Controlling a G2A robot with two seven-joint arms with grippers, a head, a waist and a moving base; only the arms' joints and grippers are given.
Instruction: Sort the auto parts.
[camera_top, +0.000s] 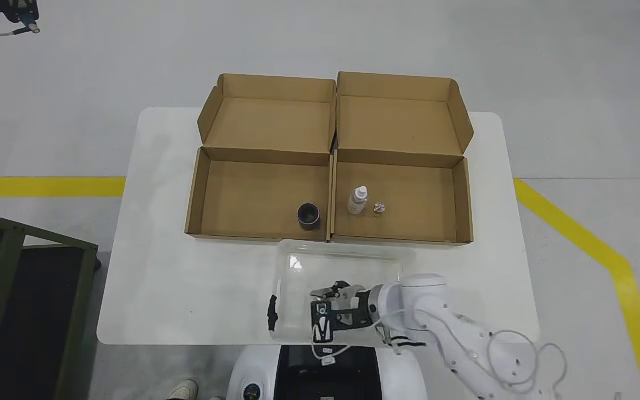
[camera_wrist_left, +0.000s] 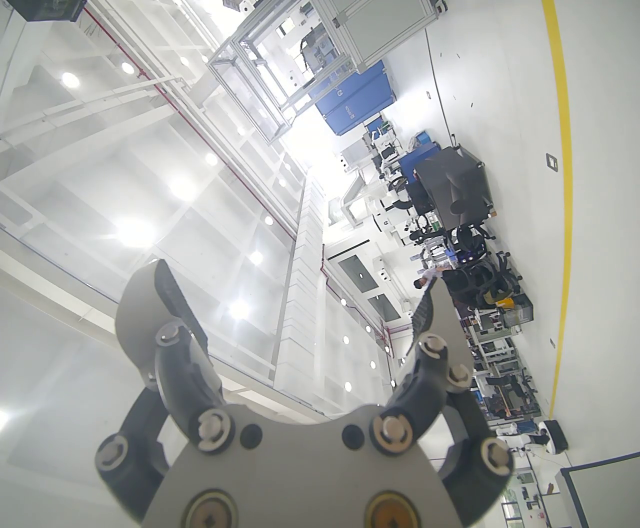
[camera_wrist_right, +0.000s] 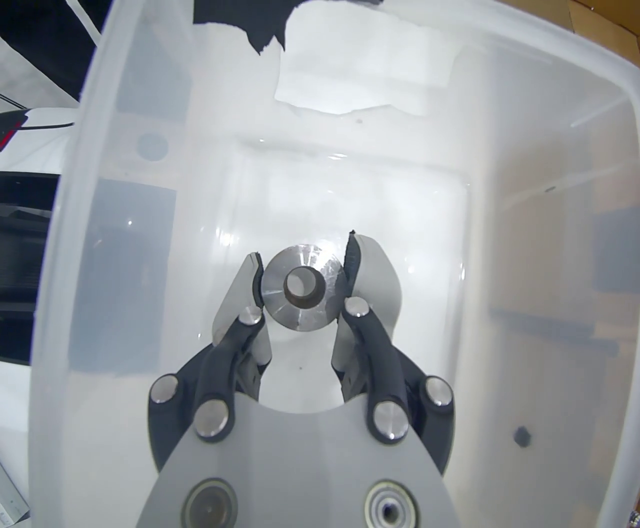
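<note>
Left gripper (camera_wrist_left: 295, 277): it is pointing up at the ceiling (camera_wrist_left: 150, 150), fingers spread wide, with nothing between them.

Top view, working across the table (camera_top: 170, 280): the left box (camera_top: 250, 190) is sitting left of centre, and a black ring (camera_top: 307, 212) is lying in its lower right corner. The bin (camera_top: 345, 252) is standing at lower centre, just below both boxes. The right box (camera_top: 430, 195) is sitting right of centre. A white bottle (camera_top: 357, 199) is standing near its left wall, and a small metal piece (camera_top: 379, 208) is lying just beside the bottle.

Right gripper (camera_wrist_right: 305, 252): it is reaching down inside the bin. Its fingers are clamping a metal disc (camera_wrist_right: 299, 314) with a centre hole, one pad on each side of the rim. I am seeing the disc low in the bin, at centre frame in the right wrist view. I cannot tell whether it is touching the bin floor.
</note>
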